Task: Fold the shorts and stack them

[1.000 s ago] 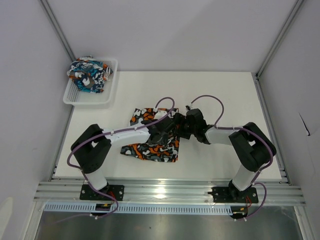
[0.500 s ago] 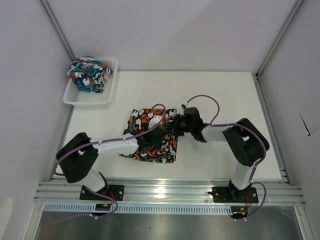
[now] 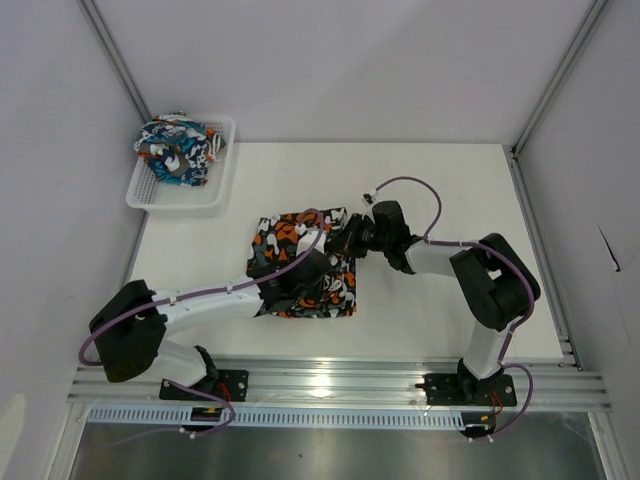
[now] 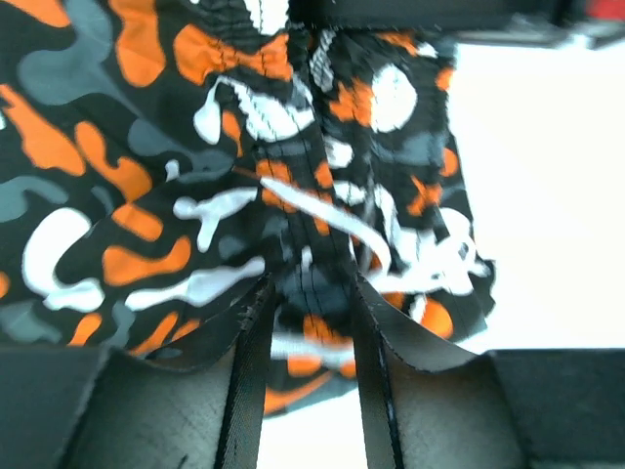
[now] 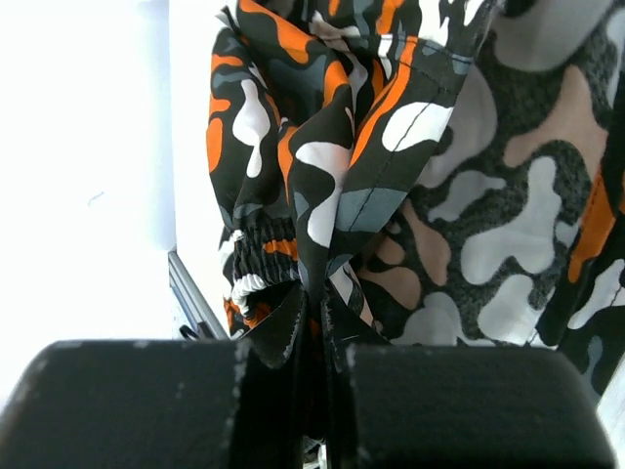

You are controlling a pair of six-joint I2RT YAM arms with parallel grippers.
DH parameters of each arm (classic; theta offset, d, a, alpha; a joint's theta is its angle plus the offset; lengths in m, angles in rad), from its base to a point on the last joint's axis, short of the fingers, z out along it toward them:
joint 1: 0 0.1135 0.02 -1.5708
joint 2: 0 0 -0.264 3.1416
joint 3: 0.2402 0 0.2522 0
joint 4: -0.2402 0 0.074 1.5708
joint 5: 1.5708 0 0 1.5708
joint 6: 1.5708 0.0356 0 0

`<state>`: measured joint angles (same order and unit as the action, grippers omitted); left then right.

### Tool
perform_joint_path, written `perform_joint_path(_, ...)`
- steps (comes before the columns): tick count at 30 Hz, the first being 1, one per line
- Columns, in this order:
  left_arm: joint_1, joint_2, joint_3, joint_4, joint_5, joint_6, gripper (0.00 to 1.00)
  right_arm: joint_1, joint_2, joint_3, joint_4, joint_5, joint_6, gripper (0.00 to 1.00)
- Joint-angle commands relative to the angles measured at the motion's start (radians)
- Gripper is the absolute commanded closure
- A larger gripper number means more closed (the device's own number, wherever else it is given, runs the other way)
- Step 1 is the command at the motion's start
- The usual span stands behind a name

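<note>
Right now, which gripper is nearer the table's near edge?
Left. Left gripper is part open over the camouflage shorts' near half; right gripper holds their far right corner, farther up the table.

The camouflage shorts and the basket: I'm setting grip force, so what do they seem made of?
The camouflage shorts look like thin woven synthetic fabric, matte: soft crumpled folds, stitched hems, gathered elastic waistband. The basket looks like rigid white plastic, judging by its open mesh walls.

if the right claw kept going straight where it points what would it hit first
More of the camouflage shorts it is shut on: the cloth bunches right ahead of the right claw. Left arm likely beyond, depth unclear.
</note>
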<state>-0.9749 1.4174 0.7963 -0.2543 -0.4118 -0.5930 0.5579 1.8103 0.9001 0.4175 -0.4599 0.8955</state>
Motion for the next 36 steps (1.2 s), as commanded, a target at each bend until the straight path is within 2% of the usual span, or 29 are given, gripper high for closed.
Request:
perform_joint_path(1, -0.008, -0.113, 0.037, -0.025, -0.007, 0.019, 0.6, -0.027, -0.029, 0.069, -0.012, -0.033, -0.044, 0.97)
perform_joint_path(7, -0.037, -0.212, 0.063, -0.094, -0.01, 0.036, 0.55, -0.055, 0.015, 0.147, -0.071, -0.071, -0.096, 0.97)
perform_joint_path(12, -0.111, -0.216, 0.049, -0.083, -0.065, 0.053, 0.54, -0.07, 0.07, 0.18, -0.065, -0.098, -0.102, 0.97)
perform_joint_path(16, -0.179, -0.154, 0.038, -0.031, -0.09, 0.142, 0.53, -0.076, 0.087, 0.194, -0.069, -0.103, -0.107, 0.96)
perform_joint_path(17, -0.211, -0.137, 0.047, -0.022, -0.096, 0.16, 0.54, -0.078, 0.092, 0.2, -0.075, -0.105, -0.112, 0.96)
perform_joint_path(21, -0.22, -0.011, 0.145, -0.086, -0.091, 0.219, 0.61, -0.084, 0.101, 0.203, -0.077, -0.115, -0.116, 0.96)
perform_joint_path(24, -0.22, 0.08, 0.19, -0.131, -0.117, 0.26, 0.57, -0.093, 0.107, 0.204, -0.077, -0.129, -0.118, 0.95)
perform_joint_path(28, -0.223, 0.112, 0.199, -0.123, -0.119, 0.283, 0.52, -0.102, 0.116, 0.214, -0.086, -0.143, -0.125, 0.95)
perform_joint_path(29, -0.222, 0.109, 0.19, -0.094, -0.102, 0.289, 0.49, -0.105, 0.121, 0.215, -0.092, -0.146, -0.127, 0.94)
perform_joint_path(30, -0.223, 0.104, 0.189, -0.08, -0.091, 0.297, 0.41, -0.107, 0.123, 0.221, -0.095, -0.151, -0.13, 0.94)
perform_joint_path(32, -0.223, 0.11, 0.187, -0.06, -0.075, 0.317, 0.41, -0.113, 0.124, 0.226, -0.103, -0.157, -0.135, 0.94)
perform_joint_path(36, -0.243, 0.153, 0.192, -0.034, -0.133, 0.354, 0.4, -0.118, 0.129, 0.237, -0.106, -0.164, -0.136, 0.93)
